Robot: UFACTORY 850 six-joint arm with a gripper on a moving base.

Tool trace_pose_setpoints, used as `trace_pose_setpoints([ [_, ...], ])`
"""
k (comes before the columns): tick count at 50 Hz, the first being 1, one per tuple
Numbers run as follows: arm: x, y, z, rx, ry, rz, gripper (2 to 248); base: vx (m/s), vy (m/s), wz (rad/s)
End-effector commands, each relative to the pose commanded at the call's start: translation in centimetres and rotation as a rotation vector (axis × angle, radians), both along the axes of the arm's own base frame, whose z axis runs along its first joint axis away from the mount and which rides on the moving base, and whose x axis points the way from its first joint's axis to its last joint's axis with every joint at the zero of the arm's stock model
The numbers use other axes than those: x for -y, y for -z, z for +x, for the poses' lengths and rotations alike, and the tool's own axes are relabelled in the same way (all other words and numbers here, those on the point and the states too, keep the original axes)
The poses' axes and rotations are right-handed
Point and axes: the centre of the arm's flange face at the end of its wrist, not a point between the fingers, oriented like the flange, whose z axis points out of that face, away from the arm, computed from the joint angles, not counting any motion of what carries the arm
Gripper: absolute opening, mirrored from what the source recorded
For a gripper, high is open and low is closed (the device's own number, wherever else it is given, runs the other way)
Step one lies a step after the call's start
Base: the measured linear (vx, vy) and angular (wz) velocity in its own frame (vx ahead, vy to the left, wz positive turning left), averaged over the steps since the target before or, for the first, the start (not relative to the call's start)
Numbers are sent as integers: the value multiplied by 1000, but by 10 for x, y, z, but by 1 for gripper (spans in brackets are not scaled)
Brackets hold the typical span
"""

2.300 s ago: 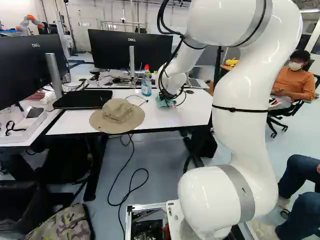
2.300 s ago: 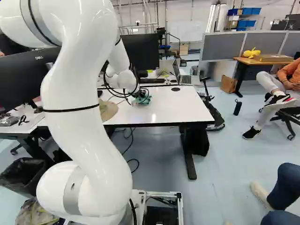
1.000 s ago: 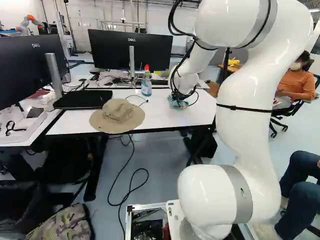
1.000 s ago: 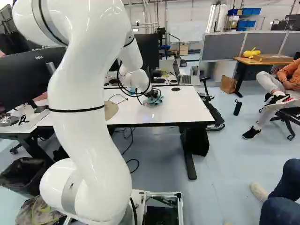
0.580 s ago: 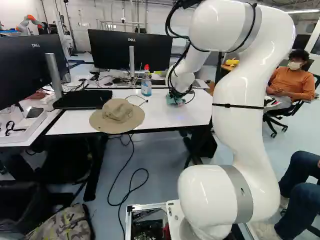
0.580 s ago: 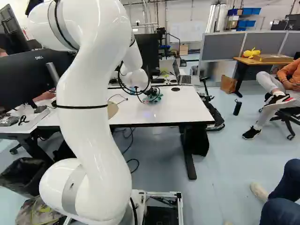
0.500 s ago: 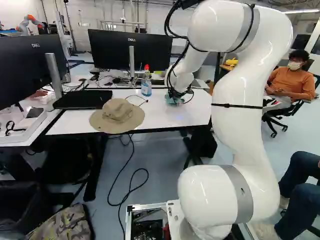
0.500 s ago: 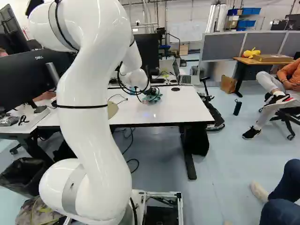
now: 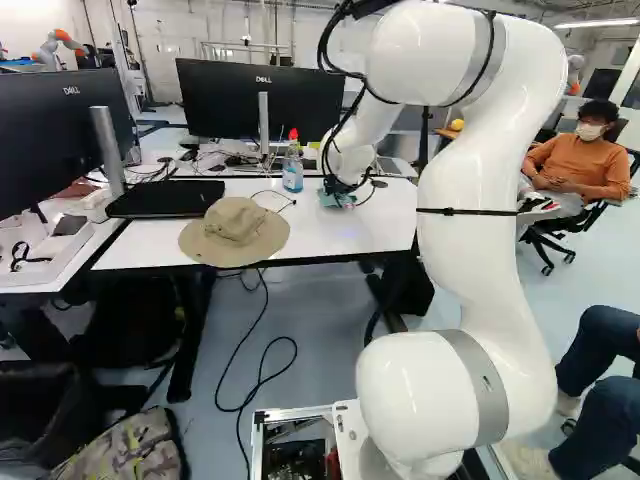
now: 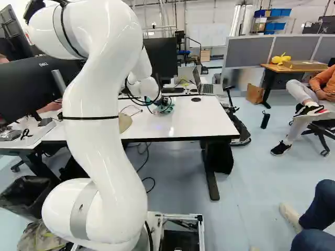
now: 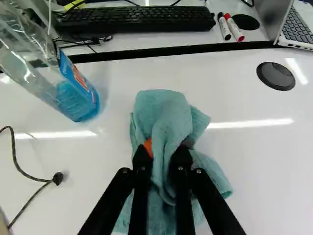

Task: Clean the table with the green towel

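At the far side of the white table (image 9: pixel 300 240), my gripper (image 9: pixel 340 188) points down in the left base view, largely hidden by its cables. The wrist view shows the gripper (image 11: pixel 164 159) shut on the green towel (image 11: pixel 164 112), a fold of it pinched between both fingers and the rest bunched ahead and spread beneath on the table top. In the right base view the towel (image 10: pixel 166 108) is a small patch under the wrist.
A spray bottle with blue liquid (image 11: pixel 73 95) stands beside the towel. A brown hat (image 9: pixel 235 232), a black laptop (image 9: pixel 165 198) and a cable end (image 11: pixel 57 178) lie on the table. Monitors (image 9: pixel 262 100), a keyboard (image 11: pixel 137 18) and markers (image 11: pixel 234 27) are beyond.
Over the last second the arm has swung leftward across the table, bringing the gripped towel closer to the bottle. Bottle and hat have stayed put, and the base has not moved.
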Motion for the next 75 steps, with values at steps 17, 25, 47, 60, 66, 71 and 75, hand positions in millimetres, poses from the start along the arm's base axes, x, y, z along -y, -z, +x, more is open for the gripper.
trace_pose_setpoints([
  [17, -29, -1, -7, -4, -47, 0, 54, 0, 0, 0],
  [25, -39, -1, -16, -10, -66, 0, 54, 0, 0, 0],
  [47, -46, -4, -55, -34, -82, -1, 54, 0, 0, 0],
  [60, -32, -6, -75, -46, -59, -1, 54, 0, 0, 0],
  [66, -23, -6, -80, -49, -43, -1, 54, 0, 0, 0],
  [71, -14, -6, -83, -50, -27, -1, 54, 0, 0, 0],
  [75, -8, -6, -83, -50, -16, 0, 54, 0, 0, 0],
])
